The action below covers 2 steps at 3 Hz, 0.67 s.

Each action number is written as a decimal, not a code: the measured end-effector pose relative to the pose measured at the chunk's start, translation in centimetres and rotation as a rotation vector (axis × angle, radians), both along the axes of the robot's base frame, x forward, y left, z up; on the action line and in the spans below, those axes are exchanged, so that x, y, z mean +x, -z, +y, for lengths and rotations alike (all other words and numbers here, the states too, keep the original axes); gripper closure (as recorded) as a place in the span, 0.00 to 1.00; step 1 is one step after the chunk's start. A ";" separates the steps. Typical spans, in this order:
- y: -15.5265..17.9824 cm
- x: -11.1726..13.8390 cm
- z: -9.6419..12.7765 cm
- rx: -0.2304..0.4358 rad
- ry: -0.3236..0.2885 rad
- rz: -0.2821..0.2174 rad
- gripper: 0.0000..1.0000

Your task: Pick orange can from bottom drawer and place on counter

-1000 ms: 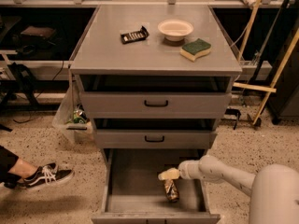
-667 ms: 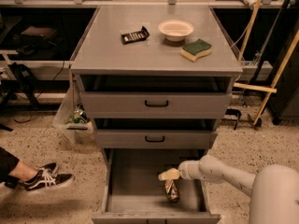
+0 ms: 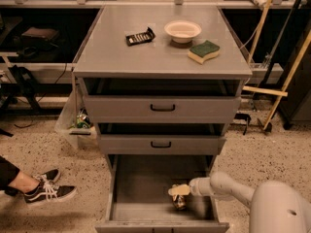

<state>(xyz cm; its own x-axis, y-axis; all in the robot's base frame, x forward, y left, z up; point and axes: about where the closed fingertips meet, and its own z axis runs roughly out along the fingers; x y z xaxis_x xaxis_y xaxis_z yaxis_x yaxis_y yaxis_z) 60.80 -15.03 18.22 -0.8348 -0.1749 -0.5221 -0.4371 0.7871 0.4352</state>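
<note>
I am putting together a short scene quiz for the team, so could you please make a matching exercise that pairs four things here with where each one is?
Things
1. orange can
2. sponge
3. bowl
4. gripper

Places
A. on the counter, towards the back, right of the black packet
B. lying in the bottom drawer, near its front right
C. on the counter near its right edge, in front of the bowl
D. reaching into the bottom drawer from the right, at the can

Pairs: 1-B, 2-C, 3-A, 4-D
</note>
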 end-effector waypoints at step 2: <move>3.0 -1.7 -1.1 0.021 0.042 0.041 0.00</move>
<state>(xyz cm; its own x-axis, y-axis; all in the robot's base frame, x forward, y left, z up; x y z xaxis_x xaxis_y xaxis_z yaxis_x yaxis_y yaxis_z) 59.13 -16.09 15.23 -0.8620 -0.1288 -0.4902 -0.3855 0.7945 0.4692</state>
